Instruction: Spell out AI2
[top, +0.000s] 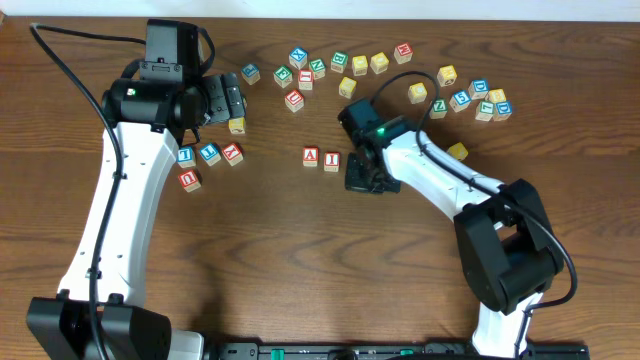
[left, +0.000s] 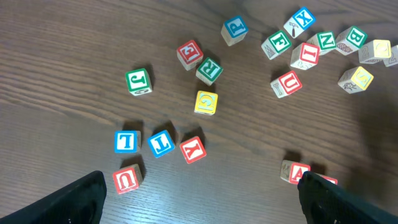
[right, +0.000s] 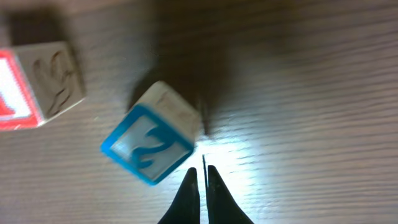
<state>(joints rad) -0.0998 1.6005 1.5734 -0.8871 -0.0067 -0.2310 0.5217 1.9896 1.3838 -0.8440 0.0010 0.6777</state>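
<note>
The left gripper (top: 232, 103) hangs wide open and empty toward the desk's far-left edge. Mid-desk sit A (top: 310, 156), I (top: 331, 160), then the 2 (right: 152, 144), twisted askew. The right gripper (right: 201, 173), the nearer arm, is pinched shut and empty just off its corner.

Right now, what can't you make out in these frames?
- Right wrist: the red block is cut off by the left edge, so its letter is unreadable. The 2 block is blurred, so flat or tipped is unclear.
- Overhead: the 2 block is hidden under the right gripper, so its gap to the I block is unknown.
- Left wrist: the block beside the A block is mostly hidden by a finger of the left gripper.
</note>
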